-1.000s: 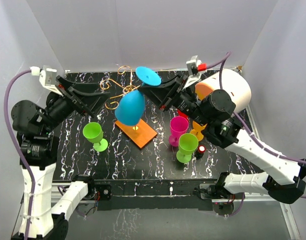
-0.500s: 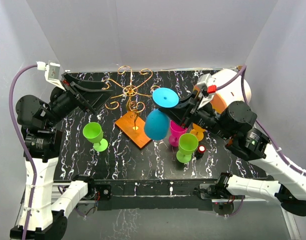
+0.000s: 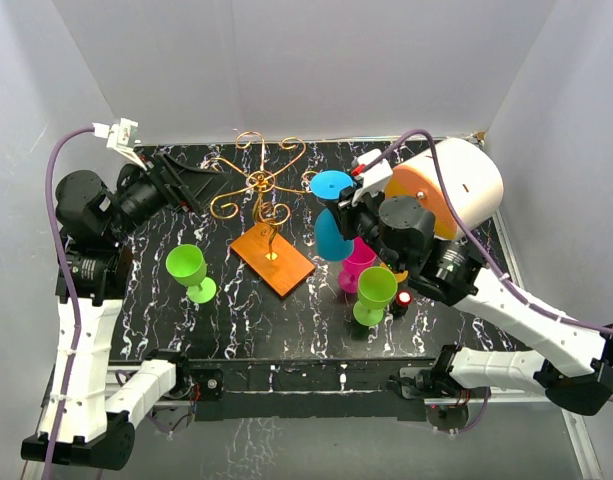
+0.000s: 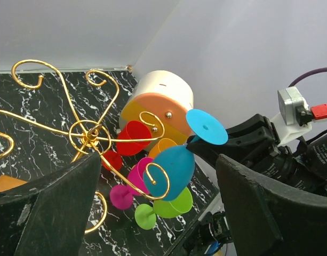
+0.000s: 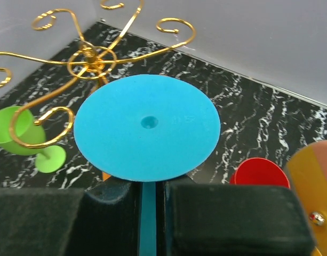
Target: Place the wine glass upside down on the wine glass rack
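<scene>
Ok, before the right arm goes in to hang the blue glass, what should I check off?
1. Orientation: blue glass upside down, foot up: ok.
2. Grip: right gripper shut on its stem: ok.
3. Target: rack upright on its base: ok.
4. Other arm: left gripper open, away from the glass: ok.
5. Alignment: stem lined up with a rack curl: cannot tell.
6. Clearance: bowl clear of the pink glass near it: cannot tell.

A green goblet (image 3: 375,288) stands beside a pink goblet (image 3: 360,256).
</scene>
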Robot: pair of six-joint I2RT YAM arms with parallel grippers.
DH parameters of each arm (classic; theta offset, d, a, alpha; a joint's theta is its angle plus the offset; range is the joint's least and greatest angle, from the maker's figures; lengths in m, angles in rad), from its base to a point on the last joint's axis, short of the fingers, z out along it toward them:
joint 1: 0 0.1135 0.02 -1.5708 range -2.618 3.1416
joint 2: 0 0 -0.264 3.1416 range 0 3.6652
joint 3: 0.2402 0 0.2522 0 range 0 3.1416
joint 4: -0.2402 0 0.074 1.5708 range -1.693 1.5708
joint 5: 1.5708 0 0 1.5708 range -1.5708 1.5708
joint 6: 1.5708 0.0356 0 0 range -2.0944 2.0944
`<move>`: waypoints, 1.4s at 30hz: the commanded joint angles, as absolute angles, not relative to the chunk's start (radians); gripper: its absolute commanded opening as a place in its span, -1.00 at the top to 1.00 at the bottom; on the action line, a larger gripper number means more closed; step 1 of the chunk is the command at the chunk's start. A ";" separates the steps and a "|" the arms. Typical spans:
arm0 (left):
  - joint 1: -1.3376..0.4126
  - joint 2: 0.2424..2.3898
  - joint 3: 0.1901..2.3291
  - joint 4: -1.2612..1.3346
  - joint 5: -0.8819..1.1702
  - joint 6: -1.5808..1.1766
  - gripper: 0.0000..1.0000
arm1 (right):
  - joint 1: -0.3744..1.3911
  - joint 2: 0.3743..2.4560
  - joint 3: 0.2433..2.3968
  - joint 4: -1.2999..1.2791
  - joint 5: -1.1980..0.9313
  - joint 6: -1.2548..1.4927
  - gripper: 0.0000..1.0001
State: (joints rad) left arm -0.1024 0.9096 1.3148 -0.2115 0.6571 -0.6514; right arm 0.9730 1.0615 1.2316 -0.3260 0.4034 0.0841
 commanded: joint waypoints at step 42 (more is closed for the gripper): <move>-0.109 1.017 1.291 -0.024 0.811 -0.931 -0.56 | 0.499 1.323 1.168 0.156 -0.506 -0.114 1.00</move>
